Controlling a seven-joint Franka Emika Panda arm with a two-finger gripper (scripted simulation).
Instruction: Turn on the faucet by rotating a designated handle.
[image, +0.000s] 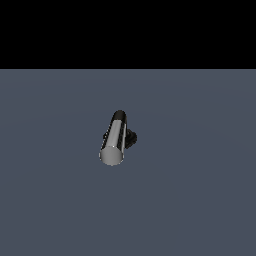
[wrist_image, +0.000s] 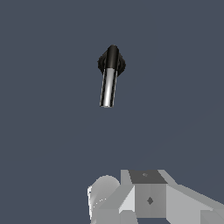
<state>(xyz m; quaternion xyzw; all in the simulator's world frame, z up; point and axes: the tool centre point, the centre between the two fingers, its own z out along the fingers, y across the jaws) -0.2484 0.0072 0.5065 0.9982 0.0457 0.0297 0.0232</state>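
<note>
The faucet (image: 129, 138) is a small fixture alone on the grey-blue floor near the middle of the exterior view. Its handle (image: 115, 140) is a shiny silver bar with a flat round end turned toward the camera and a black joint at its far end. A black base shows just behind it, on the exterior view's right. In the wrist view the handle (wrist_image: 108, 89) sticks out from the black round base of the faucet (wrist_image: 112, 61), seen from some way off. No gripper fingers show in the exterior view, and nothing touches the faucet.
White and grey blocky parts of the robot arm (wrist_image: 148, 199) fill the lower edge of the wrist view. The flat grey-blue floor (image: 200, 200) runs all round the faucet, with a black background above it in the exterior view.
</note>
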